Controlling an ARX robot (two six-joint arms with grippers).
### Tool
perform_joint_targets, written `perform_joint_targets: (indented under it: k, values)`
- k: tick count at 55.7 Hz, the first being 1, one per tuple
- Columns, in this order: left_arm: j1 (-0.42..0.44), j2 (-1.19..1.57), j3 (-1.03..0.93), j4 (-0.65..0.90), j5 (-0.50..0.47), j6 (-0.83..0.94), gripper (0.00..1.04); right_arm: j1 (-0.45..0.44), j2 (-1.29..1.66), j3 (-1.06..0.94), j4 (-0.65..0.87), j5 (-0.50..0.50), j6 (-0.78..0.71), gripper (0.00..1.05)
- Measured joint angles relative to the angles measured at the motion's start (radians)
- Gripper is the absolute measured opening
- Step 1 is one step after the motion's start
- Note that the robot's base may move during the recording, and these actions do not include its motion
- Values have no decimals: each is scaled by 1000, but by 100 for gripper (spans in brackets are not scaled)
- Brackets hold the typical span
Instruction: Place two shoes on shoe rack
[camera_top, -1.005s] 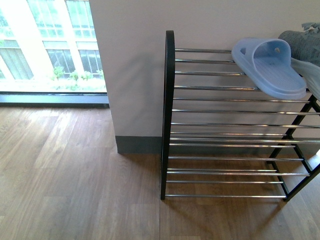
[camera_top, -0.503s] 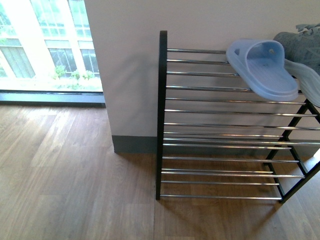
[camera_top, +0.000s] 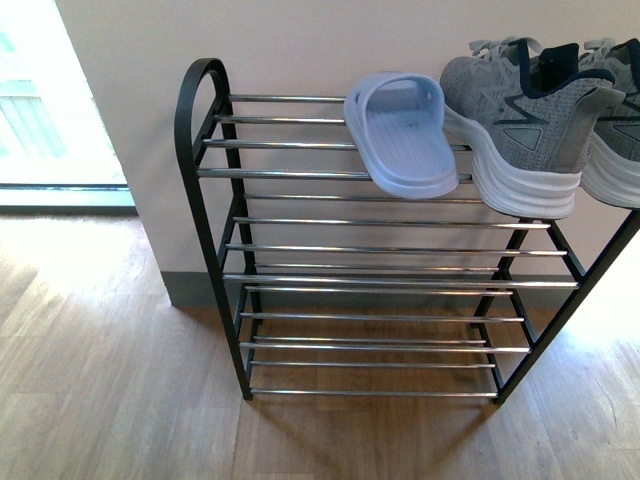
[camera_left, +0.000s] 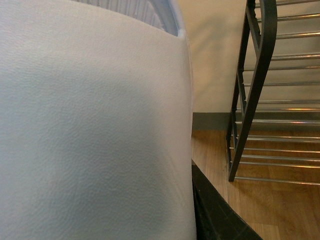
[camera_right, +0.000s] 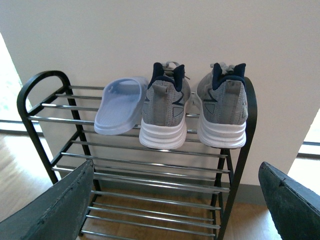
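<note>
Facing the black-framed, silver-barred shoe rack (camera_top: 380, 280), the front view shows grey knit sneakers (camera_top: 520, 120) on its top tier beside a pale blue slipper (camera_top: 400, 130). The left wrist view is blocked by something white; that pincer's state cannot be told. The right wrist view shows both sneakers (camera_right: 195, 107) seated, right pincer (camera_right: 170, 200) released; it is already well clear of the heels.

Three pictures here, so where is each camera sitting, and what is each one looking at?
Front view: on the robot's body, looking down at the shoe rack, a blue slipper and a grey shoe; no arm shows.
Left wrist view: on the left arm, mostly blocked by a white surface; one dark finger visible.
Right wrist view: on the right arm, facing both shoes; dark fingers spread wide at the corners.
All three share the rack.
</note>
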Motion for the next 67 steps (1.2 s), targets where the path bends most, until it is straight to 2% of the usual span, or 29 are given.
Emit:
perform_joint_targets:
  k: [14,18,23,27,36,67]
  values:
    - [1,1,-1,6,5,-10,2,0,0,0,0,0,0,96]
    - [26,87,8,159,103,-86,2,0,0,0,0,-1,0,96]
    - [53,208,71,220,168,-126,2,0,0,0,0,-1,0,96]
    - [85,399,198,262,251,-164,2,0,0,0,0,-1,0,96]
    - [91,635,406,248,334,-203,2,0,0,0,0,-1,0,96]
    - [34,1152,1079,55,454,-323,2,0,0,0,0,0,0,96]
